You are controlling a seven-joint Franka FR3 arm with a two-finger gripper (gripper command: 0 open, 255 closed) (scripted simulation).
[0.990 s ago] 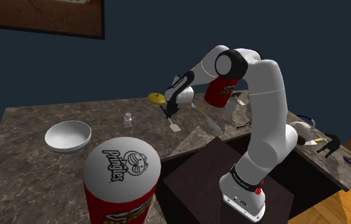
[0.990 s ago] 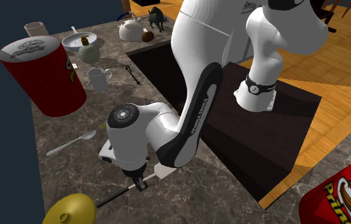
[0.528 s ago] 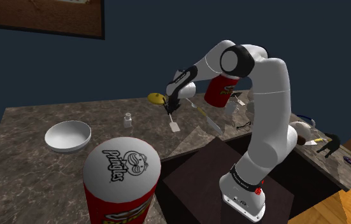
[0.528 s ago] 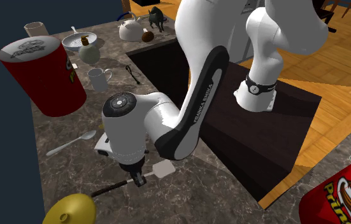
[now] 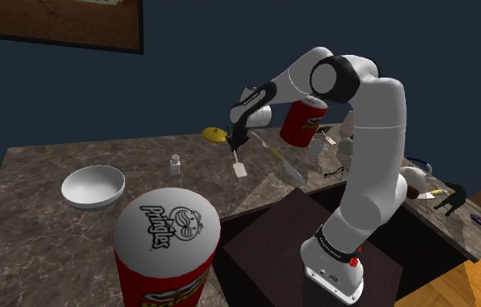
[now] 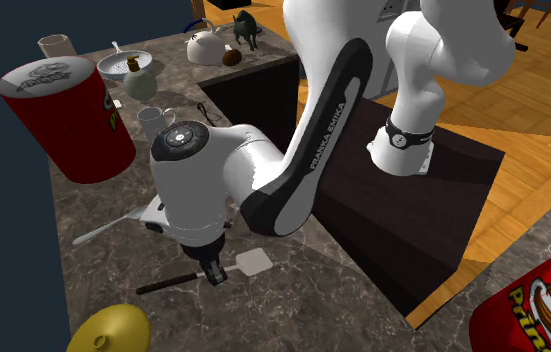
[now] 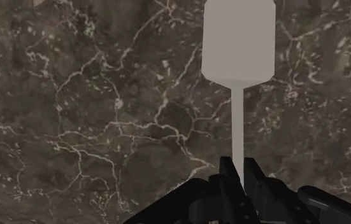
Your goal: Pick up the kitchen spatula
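Shoulder view, starting at its left: a white bowl [image 5: 93, 186] sits on the dark marbled counter [image 5: 29, 174]. Next comes a big Pringles can [image 5: 167, 249], standing nearest the camera, with a small white shaker [image 5: 175, 165] beyond it. Further along, a yellow object [image 5: 215, 134] lies near the counter's far edge. Just beside it my gripper [image 5: 236, 144] points downward with the kitchen spatula [image 5: 241, 170] pinched in it. Its pale blade hangs tilted below my fingertips, over the counter; I cannot tell whether it is clear of the marble. A red can [image 5: 299, 129] stands behind my forearm, and my stand [image 5: 317, 253] fills the lower right.

Second exterior view, again from its left: the red can stands tall at the counter's edge, and a spoon [image 6: 113, 225] lies on the marble nearer my wrist. The kitchen spatula [image 6: 253, 262] runs crosswise under my hand. Its black handle sticks out toward that view's left of my gripper [image 6: 213, 272], and its pale blade lies to the right of it.

Wrist view: my fingers [image 7: 228, 178] are drawn almost together, clasping the thin pale shaft between them. From my gripper [image 7: 238, 172] the shaft runs straight ahead to the broad grey blade of the kitchen spatula [image 7: 238, 41], with veined marble behind it.
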